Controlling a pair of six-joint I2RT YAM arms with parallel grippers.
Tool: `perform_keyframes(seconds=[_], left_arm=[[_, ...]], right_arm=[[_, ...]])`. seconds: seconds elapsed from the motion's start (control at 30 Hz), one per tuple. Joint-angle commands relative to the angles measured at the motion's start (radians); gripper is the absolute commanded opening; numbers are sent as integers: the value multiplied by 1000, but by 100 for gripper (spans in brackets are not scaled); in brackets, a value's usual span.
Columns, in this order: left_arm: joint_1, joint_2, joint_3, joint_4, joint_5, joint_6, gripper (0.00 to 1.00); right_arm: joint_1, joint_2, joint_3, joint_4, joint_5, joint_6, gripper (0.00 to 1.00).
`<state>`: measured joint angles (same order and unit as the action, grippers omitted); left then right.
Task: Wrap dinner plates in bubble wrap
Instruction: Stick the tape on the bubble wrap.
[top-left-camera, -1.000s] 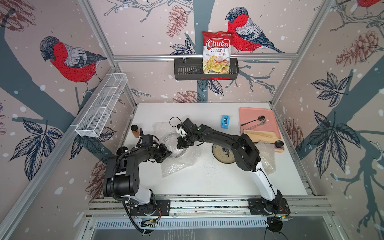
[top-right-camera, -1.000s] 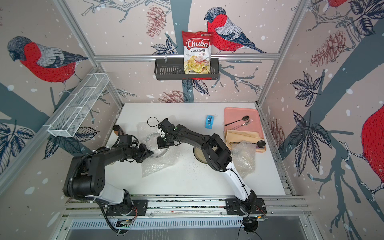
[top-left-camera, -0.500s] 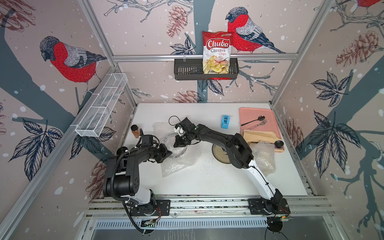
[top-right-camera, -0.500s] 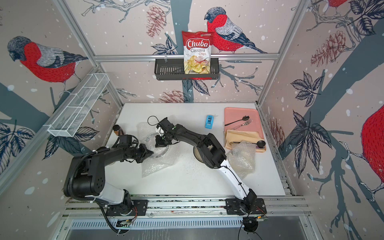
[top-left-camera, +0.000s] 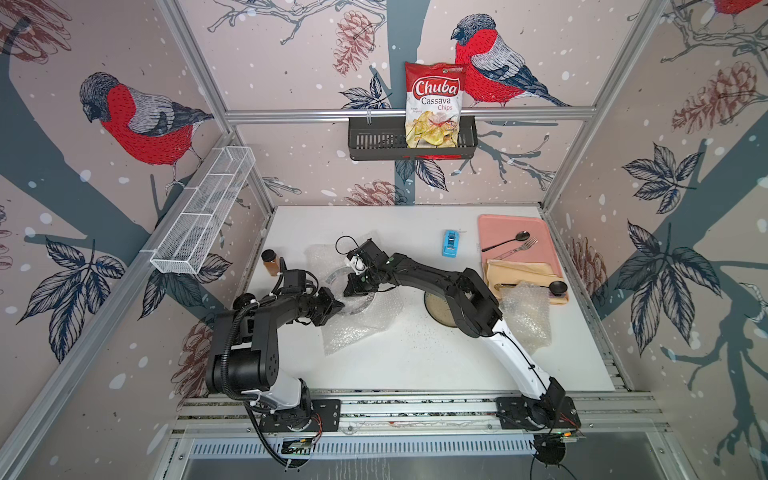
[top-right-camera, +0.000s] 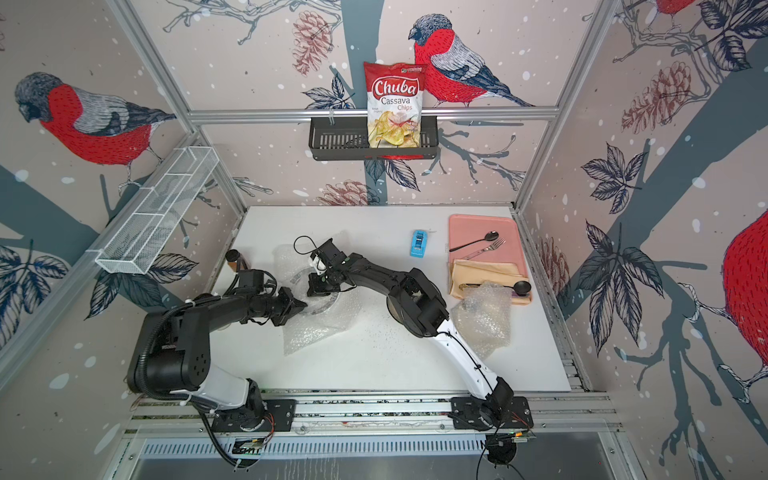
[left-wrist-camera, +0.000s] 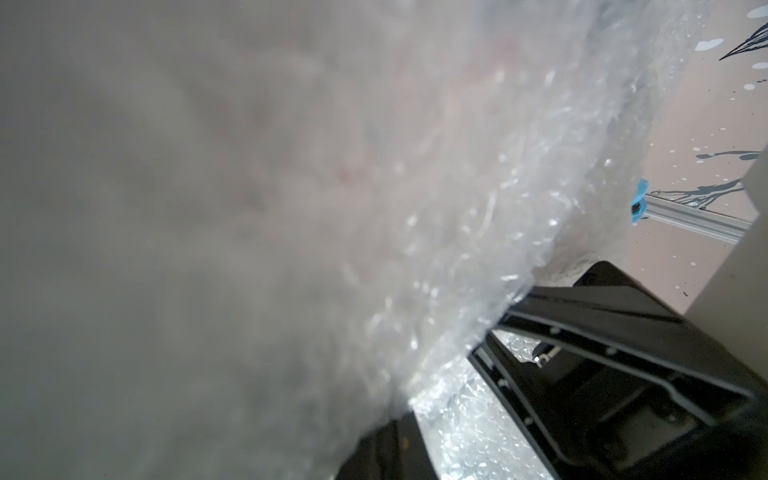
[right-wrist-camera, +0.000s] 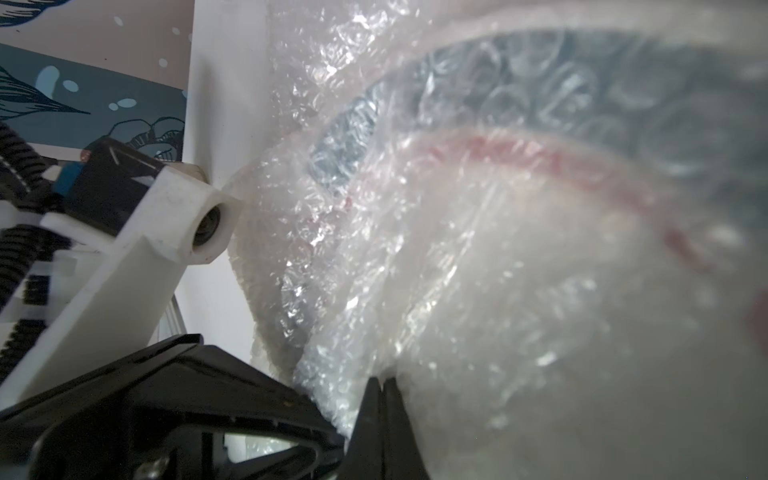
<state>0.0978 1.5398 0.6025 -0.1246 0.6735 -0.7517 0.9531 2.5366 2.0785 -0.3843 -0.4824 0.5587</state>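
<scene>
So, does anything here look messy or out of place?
Yes: one bubble wrap sheet lies crumpled beside the pink tray, overlapping the tan napkin at its edge. The other sheet, further left, is bunched too, not flat.

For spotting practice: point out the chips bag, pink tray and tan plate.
chips bag (top-left-camera: 434, 89), in a top view, logo.
pink tray (top-left-camera: 509, 224), in a top view, bare surface.
tan plate (top-left-camera: 434, 310), in a top view, exposed part.

Enclosure walls: bullfinch-and-pinecone wallpaper (top-left-camera: 291, 62) behind aluminium frame rails (top-left-camera: 291, 114). White tabletop (top-left-camera: 415, 365). Black basket (top-left-camera: 374, 141) at 12 o'clock; white wire-mesh shelf (top-left-camera: 203, 212) at 10 o'clock. Light even, diffuse.
</scene>
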Motion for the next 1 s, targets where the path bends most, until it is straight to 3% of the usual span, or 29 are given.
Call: perform_keyframes(seconds=[0.0,0.1,0.2,0.47,0.97], left_arm=[[0,2,0,-85,-101,3,2],[1,-9,6,-98,-101,8,3],[0,-18,16,-108,-97,9,4],[3,-77,67,-148,-76,-6,9],[3,-175,89,-214,-62,-6,13]], right_arm=[[22,14,-32,-173,250,-43,2],[29,-26,-124,-164,380,-44,2],[28,-77,-194,-126,421,-43,2],[3,-251,-240,39,113,-48,8],[-16,-390,-495,182,-2,-7,6]])
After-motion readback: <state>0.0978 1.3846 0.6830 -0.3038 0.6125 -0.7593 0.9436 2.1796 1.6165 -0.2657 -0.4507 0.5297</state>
